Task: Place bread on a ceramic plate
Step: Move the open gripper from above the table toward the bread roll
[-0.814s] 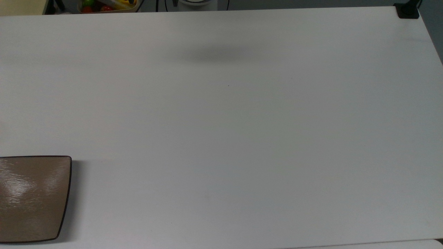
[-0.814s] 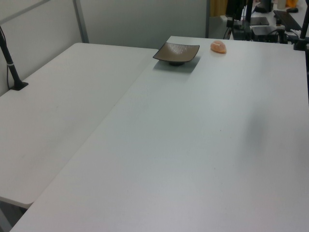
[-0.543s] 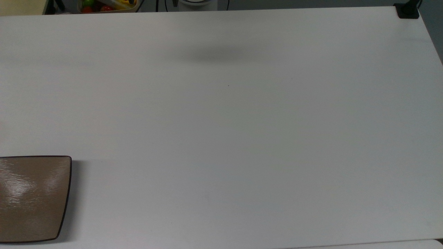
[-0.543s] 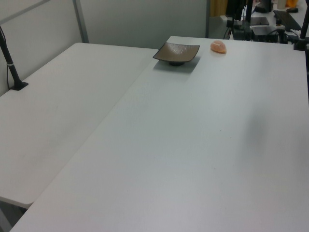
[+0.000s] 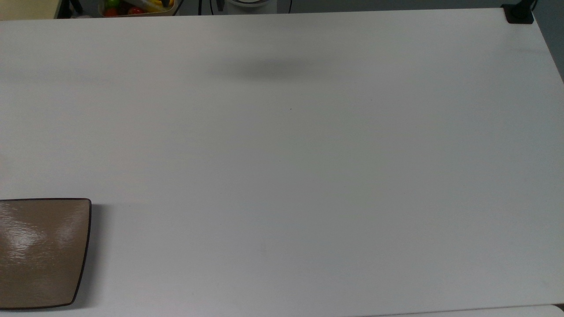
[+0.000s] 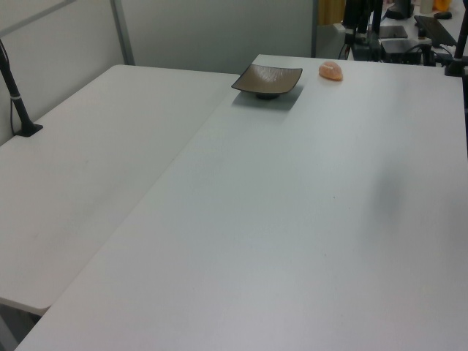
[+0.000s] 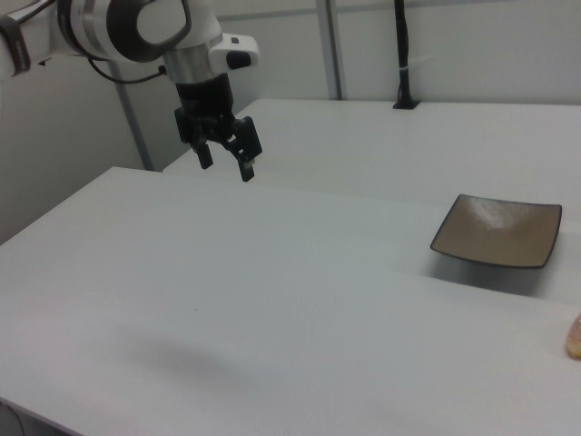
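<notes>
arm [image 7: 136,27]: white, rounded, dark joint ring | gripper [image 7: 225,163]: black, two fingers | cable: dark, apparently

We see only the soft shadow [image 5: 273,69] on the white table [image 5: 308,176] spread slightly wider toward the top view's left than before.

End effector [image 7: 226,161] aloft in the right view, fingers down, spread apart, empty.

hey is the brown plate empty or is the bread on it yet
Empty. The ceramic plate shows a bare glossy inside; the bread lies beside it on the table.
</notes>
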Controlling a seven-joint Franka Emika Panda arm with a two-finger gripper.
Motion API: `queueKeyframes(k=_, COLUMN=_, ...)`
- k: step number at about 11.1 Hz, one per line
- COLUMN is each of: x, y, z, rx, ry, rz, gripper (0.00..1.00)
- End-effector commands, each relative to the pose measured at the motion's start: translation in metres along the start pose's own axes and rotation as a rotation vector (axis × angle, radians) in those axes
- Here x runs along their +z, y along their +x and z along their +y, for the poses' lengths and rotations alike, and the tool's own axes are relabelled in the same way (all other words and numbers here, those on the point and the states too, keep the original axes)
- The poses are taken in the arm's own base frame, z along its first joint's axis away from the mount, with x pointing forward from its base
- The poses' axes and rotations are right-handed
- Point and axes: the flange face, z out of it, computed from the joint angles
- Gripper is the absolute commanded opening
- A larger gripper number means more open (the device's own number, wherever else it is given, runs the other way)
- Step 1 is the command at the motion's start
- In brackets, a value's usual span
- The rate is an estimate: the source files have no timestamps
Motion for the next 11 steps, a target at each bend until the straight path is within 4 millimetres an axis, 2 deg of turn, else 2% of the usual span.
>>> queueKeyframes(k=1, x=0.005, y=-0.003, z=0.023, rx=0.021, ry=-0.023, rz=0.033, gripper=1.00)
queueKeyframes(k=6, x=0.028, y=0.028, z=0.096, rx=0.128, ry=-0.093, rz=0.150, gripper=1.00)
queueKeyframes(k=11, x=0.090, y=0.075, z=0.169, rx=0.205, ry=-0.158, rz=0.304, gripper=1.00)
